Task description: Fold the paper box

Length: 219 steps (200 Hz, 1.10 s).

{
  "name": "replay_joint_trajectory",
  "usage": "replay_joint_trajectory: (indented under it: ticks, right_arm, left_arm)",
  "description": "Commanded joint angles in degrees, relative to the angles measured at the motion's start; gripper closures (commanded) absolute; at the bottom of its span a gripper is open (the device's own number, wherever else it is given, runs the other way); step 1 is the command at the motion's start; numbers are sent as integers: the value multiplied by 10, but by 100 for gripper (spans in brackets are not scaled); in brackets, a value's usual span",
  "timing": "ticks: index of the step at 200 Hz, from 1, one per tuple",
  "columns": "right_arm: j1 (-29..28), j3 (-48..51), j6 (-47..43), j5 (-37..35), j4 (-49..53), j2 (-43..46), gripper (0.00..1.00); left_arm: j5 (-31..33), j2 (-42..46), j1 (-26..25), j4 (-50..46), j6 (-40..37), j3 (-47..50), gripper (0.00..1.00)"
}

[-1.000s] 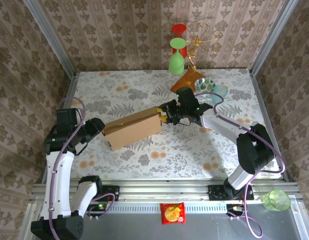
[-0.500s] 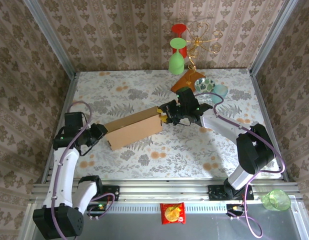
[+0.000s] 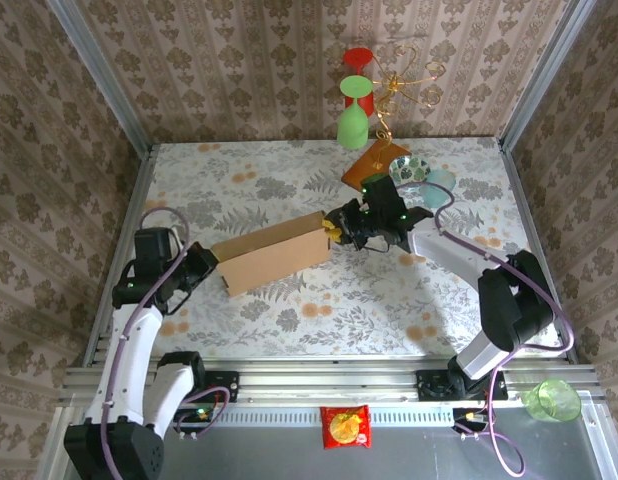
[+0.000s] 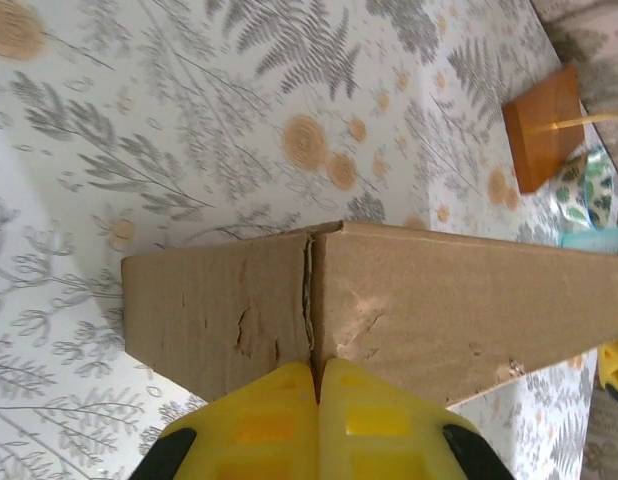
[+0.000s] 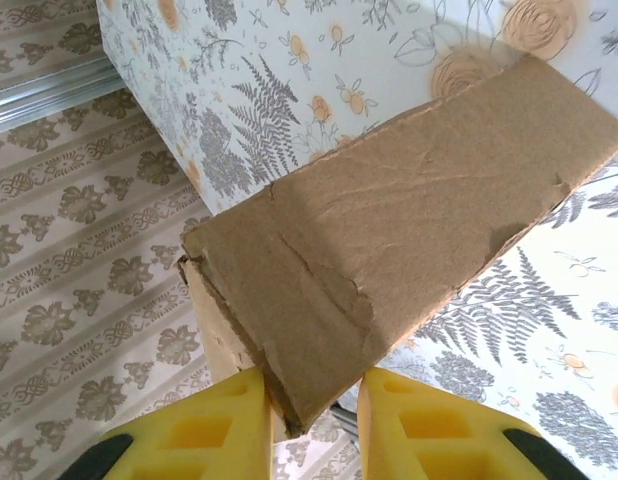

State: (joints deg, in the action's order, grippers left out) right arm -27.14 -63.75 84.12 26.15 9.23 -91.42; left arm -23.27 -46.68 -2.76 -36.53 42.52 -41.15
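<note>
Left gripper (image 3: 204,266) has just snapped closed: its yellow fingers (image 4: 259,420) are pressed flat together with nothing between them, tips right at the lower edge of the paper box (image 3: 274,258), on the corner seam. A second ago they were part open against that same left end. The left arm has also lowered a little. The box sits mid-frame in the top view, long axis tilted up to the right, and has slid a touch rightward. Right gripper (image 3: 339,230) is at the box's right end and has narrowed; in its wrist view the fingers (image 5: 219,430) straddle the end corner of the cardboard (image 5: 389,230) and appear to pinch it, card filling part of the gap. My read is that the box is already up in its closed shape, the right side holds, and the left works as a blunt pusher to seat the end, so it is probably late in the fold. Hard to make out: the left fingertip contact is cut off at the bottom of its wrist view, the right end is covered by the gripper from above, and I can't tell if the tabs are tucked. The cardboard surface is creased and torn near both corners.
</note>
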Motion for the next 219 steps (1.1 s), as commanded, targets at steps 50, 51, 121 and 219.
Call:
replay_joint_trajectory:
  ticks: [50,51,121,219]
  right_arm:
    - [61,162,-232,-39,251,201,76]
    - [61,165,-233,-40,257,205,76]
    - [77,183,-244,-203,368,403,22]
    - [87,359,-764,-667,-97,411,0]
  left_arm:
    - [40,77,-205,18,128,91,88]
    - [41,78,-209,16,129,92,87]
    - [151,85,-267,-108,89,-32,0]
    - [585,-86,-156,275,-272,22,0]
